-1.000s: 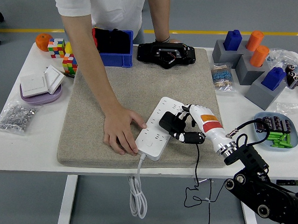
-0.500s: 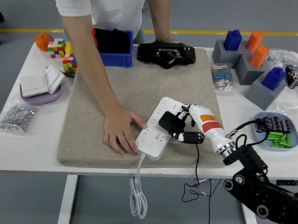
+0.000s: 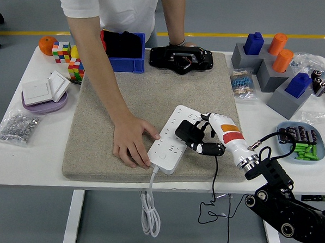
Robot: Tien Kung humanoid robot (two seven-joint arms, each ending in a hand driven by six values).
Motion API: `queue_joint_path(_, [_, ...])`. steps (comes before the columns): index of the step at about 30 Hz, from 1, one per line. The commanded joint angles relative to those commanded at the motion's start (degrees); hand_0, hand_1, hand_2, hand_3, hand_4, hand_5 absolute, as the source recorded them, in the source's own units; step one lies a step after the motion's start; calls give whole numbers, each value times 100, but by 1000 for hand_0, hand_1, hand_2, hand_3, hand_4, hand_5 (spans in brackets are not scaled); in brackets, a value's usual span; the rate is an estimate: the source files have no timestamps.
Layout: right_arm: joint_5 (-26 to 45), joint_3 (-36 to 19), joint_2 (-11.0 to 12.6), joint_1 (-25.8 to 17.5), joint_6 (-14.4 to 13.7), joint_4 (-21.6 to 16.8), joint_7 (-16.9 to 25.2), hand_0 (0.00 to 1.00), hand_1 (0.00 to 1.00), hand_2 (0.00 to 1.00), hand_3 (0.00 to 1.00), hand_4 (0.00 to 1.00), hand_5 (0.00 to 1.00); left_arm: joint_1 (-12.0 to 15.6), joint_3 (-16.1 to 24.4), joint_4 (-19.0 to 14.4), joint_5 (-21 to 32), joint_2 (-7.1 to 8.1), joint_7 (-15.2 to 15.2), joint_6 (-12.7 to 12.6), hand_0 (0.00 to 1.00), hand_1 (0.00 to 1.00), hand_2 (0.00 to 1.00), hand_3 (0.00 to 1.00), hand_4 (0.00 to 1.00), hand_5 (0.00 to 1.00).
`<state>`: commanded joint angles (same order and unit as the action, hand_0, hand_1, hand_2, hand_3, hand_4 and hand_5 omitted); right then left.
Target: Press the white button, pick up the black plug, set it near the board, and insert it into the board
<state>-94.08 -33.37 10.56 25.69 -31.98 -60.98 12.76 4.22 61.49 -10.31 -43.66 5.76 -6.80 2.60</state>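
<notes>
A white power strip lies slantwise on the grey mat. My right hand is shut on the black plug and holds it over the strip's right side, touching or just above the sockets. The plug's black cord hangs off the table's near edge. The strip's white button is at its near end. A person's hand rests flat on the mat and holds the strip's left edge. My left arm is out of view.
A black device and a blue bin stand at the mat's far edge. Grey blocks with blue and orange pegs are far right. A blue dish of parts lies right. Switch plates and puzzle cubes lie left.
My right hand with the plug has barely moved over the strip. The person's hand has stayed put.
</notes>
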Motion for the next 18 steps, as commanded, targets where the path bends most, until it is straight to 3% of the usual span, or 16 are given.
queue_joint_path(9, [82, 81, 1, -38, -77, -260, -39, 236, 222, 256, 427, 692, 2, 3, -1, 0, 27, -6, 7, 1, 704, 665, 587, 675, 664, 258])
queue_joint_path(18, [110, 128, 7, -18, -111, -180, -55, 235, 226, 257, 423, 700, 2, -3, 18, 0, 28, -4, -1, -1, 704, 666, 587, 675, 664, 259])
